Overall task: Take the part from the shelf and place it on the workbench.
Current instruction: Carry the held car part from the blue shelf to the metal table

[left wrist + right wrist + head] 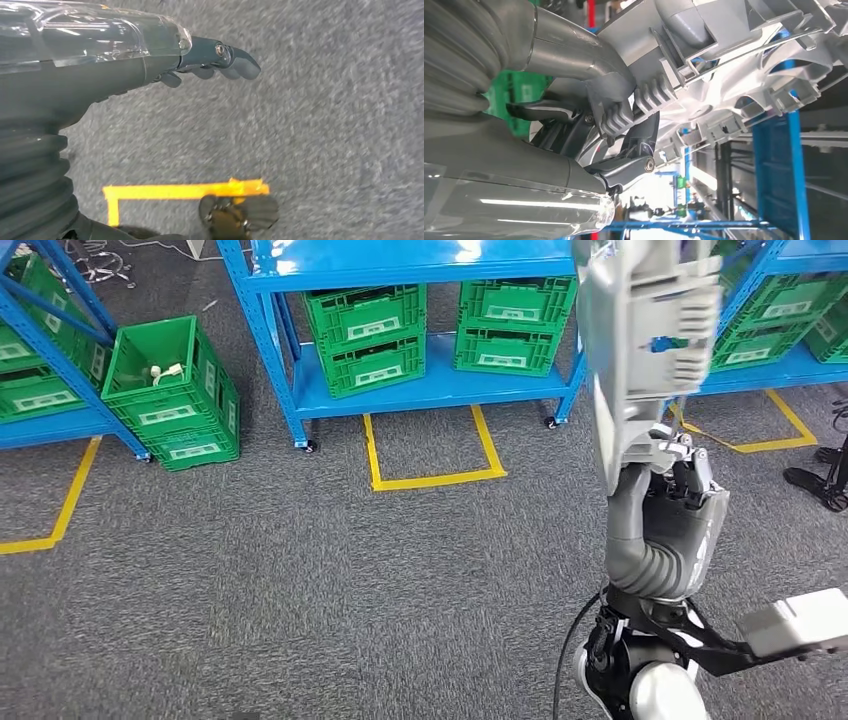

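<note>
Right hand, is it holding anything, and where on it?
Yes: the right hand grips the grey part by its lower end, holding it upright. The left hand holds nothing.

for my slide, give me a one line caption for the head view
Right hand holds a grey ribbed plastic part upright above grey carpet, facing blue shelving stocked with green crates.

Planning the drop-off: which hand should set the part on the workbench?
Right. The right hand already grips the grey ribbed plastic part, raised in front of the blue metal shelf. The left hand hangs over the grey carpet, holding nothing. The workbench isn't visible.
</note>
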`<move>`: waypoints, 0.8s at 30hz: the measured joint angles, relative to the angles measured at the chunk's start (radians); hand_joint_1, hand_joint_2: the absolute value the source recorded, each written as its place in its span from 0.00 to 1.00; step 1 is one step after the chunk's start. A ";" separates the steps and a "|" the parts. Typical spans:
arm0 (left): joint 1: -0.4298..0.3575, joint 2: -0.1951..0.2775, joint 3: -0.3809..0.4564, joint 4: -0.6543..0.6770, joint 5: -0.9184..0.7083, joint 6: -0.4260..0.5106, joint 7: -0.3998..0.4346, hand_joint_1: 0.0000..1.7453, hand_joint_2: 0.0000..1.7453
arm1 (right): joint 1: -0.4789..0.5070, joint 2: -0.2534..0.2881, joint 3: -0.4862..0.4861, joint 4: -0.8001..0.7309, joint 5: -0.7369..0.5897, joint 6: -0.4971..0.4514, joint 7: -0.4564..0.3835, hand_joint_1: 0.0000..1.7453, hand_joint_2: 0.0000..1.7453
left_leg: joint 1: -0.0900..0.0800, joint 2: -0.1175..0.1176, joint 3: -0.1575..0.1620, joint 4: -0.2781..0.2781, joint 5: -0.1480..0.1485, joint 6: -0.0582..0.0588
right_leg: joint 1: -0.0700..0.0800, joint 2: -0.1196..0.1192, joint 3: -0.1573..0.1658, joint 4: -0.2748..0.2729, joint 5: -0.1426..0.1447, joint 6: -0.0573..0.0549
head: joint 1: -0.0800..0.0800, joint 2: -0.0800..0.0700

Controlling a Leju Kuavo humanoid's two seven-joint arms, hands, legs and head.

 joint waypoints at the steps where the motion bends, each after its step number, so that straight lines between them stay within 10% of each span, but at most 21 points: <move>1: 0.001 0.000 0.000 0.000 0.003 -0.006 0.003 0.00 1.00 | 0.002 0.000 0.000 0.004 0.011 0.000 0.006 1.00 1.00 | 0.000 0.001 -0.004 0.002 0.007 -0.005 | 0.004 0.000 0.016 -0.029 -0.014 -0.008 | -0.001 0.000; 4: 0.005 0.001 0.000 0.000 0.005 -0.019 0.010 0.00 1.00 | 0.008 0.003 0.001 0.015 0.044 0.000 0.019 1.00 1.00 | 0.004 -0.002 -0.016 0.017 0.004 -0.020 | 0.009 -0.010 0.008 -0.041 -0.002 -0.038 | -0.005 0.000; 8: 0.007 0.001 -0.006 0.000 -0.003 -0.033 0.029 0.00 1.00 | 0.013 0.011 0.002 0.024 0.063 0.000 0.028 1.00 1.00 | 0.017 -0.011 -0.085 0.225 -0.150 -0.042 | 0.014 -0.037 -0.017 -0.040 0.022 -0.061 | -0.019 0.000; 10: 0.009 0.001 -0.013 0.000 -0.009 -0.039 0.038 0.00 1.00 | 0.016 0.015 0.002 0.030 0.063 0.000 0.028 1.00 1.00 | 0.020 -0.011 -0.093 0.296 -0.164 -0.045 | 0.019 -0.053 -0.029 -0.035 0.027 -0.062 | -0.021 0.000; 15: 0.010 0.004 -0.017 0.000 -0.017 -0.043 0.048 0.00 1.00 | 0.022 0.017 0.006 0.034 0.083 0.000 0.026 1.00 1.00 | 0.001 0.068 0.080 0.045 -0.082 -0.016 | 0.028 -0.099 -0.042 -0.016 0.024 -0.052 | -0.020 0.000; 18: 0.011 0.006 -0.017 0.000 -0.019 -0.045 0.054 0.00 1.00 | 0.023 0.017 0.010 0.032 0.097 0.000 0.022 1.00 1.00 | -0.002 0.057 0.091 0.008 -0.082 -0.003 | 0.031 -0.128 -0.046 -0.013 0.020 -0.043 | -0.019 0.000; 20: 0.011 0.008 -0.017 0.000 -0.019 -0.046 0.055 0.00 1.00 | 0.023 0.017 0.012 0.030 0.101 0.000 0.021 1.00 1.00 | 0.007 0.030 0.093 -0.007 -0.076 0.006 | 0.029 -0.097 -0.059 0.020 -0.008 -0.033 | -0.016 0.000; 24: 0.009 0.006 -0.018 0.000 -0.021 -0.052 0.053 0.00 1.00 | 0.025 0.018 0.021 0.029 0.104 0.000 0.019 1.00 1.00 | 0.014 -0.023 0.091 -0.012 -0.067 0.015 | 0.013 -0.008 -0.162 0.263 -0.118 -0.012 | 0.003 0.000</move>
